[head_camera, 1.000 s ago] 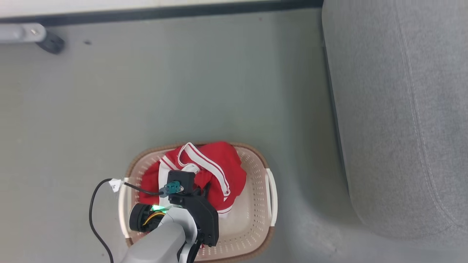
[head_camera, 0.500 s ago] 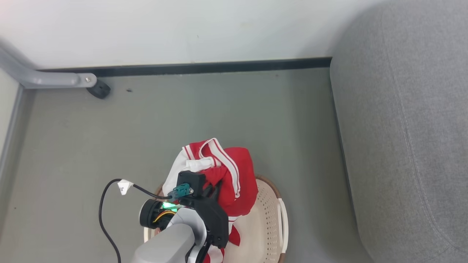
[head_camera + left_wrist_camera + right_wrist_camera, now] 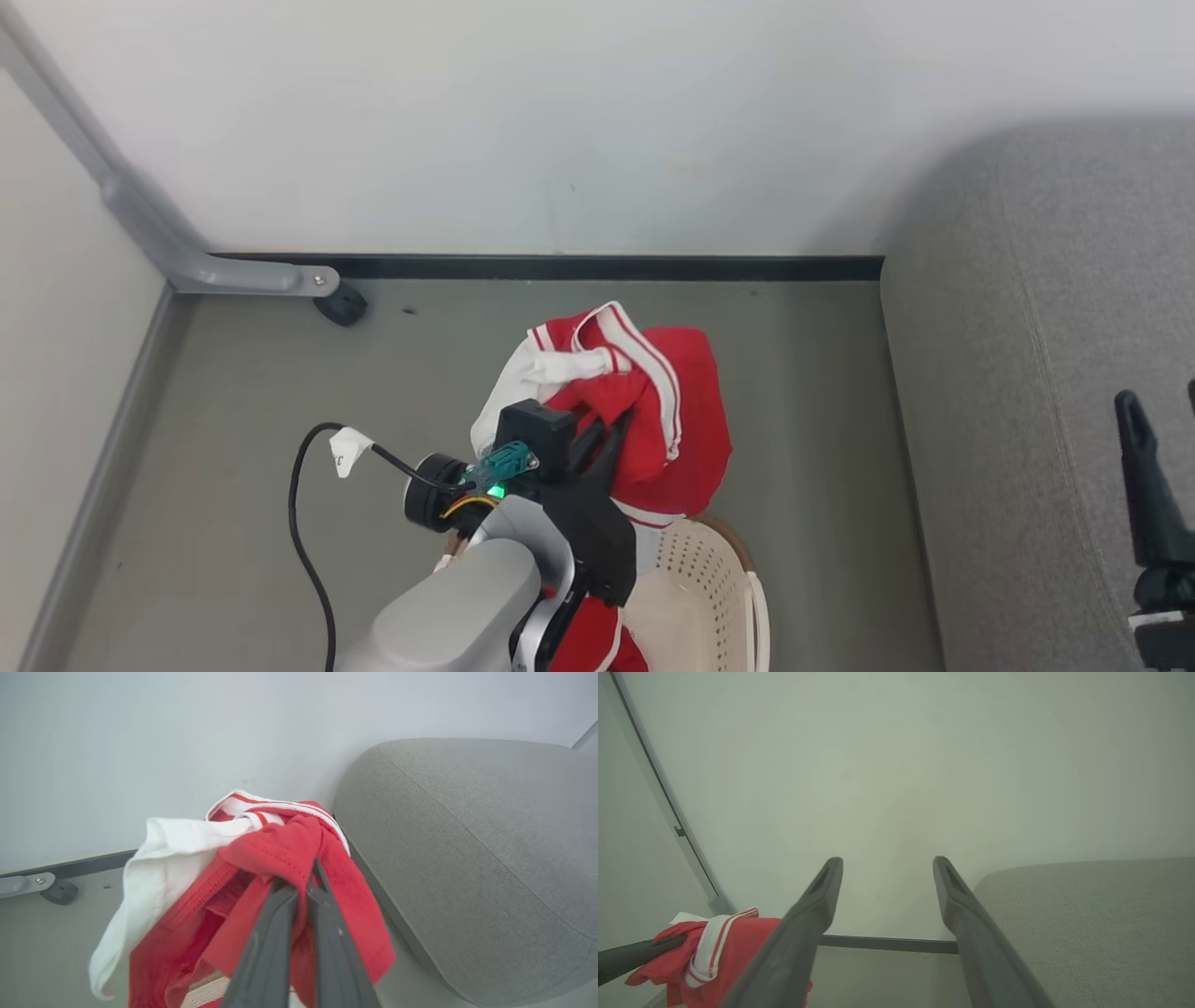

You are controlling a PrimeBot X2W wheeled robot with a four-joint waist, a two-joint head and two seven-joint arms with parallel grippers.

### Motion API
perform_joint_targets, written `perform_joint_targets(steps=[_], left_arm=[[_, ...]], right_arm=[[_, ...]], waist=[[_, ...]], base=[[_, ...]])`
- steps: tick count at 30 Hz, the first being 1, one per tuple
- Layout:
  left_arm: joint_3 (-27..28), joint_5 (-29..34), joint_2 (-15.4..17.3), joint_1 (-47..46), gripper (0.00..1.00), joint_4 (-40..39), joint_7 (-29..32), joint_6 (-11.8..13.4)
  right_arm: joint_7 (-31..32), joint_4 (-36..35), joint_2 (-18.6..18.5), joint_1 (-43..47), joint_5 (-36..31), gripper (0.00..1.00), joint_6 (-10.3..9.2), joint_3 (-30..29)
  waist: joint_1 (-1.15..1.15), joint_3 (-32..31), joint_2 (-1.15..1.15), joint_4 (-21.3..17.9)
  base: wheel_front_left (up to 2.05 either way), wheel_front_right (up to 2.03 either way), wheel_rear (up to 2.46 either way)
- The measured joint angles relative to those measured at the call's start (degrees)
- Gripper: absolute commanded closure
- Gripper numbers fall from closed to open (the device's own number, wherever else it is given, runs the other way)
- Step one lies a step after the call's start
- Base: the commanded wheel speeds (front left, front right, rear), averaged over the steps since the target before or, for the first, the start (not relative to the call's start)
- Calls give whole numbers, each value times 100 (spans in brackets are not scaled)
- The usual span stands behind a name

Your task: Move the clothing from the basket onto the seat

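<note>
Now the left tool (image 3: 299, 884), clamped on bright red white-striped fabric clothing (image 3: 686, 411), has raised it above the cream perforated plastic basket (image 3: 709, 569); grey upholstered seat (image 3: 1027, 373) next; right tool (image 3: 887, 868) wide

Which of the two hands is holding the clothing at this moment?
The left hand: it is shut on the red clothing, which hangs above the basket. The right hand is open and empty, by the seat.

A home-like living-room corner: grey sofa seat (image 3: 1027, 373), laundry basket (image 3: 695, 583), plain white wall (image 3: 560, 121).
</note>
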Motion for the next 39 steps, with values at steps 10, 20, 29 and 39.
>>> perform_joint_targets(steps=[10,20,29,39], left_arm=[[627,1325,-14,35,100,-1096,0,0],[1025,2535,-2,517,100,-2050,-2,0],[1204,3296,4,847,100,-3059,-3,0],[1479,3850,19,1177,100,-4033,272,0]], right_arm=[[0,123,270,366,-204,0,-1,342],[0,116,421,426,-410,0,-1,998],[10,181,609,400,-639,0,-1,1773],[54,528,789,-86,-704,0,0,2186]], waist=[[0,-363,1,354],[0,-495,1,689],[1,-539,1,1016],[0,-711,1,1401]], base=[[0,0,0],[0,0,0],[0,0,0],[0,0,0]])
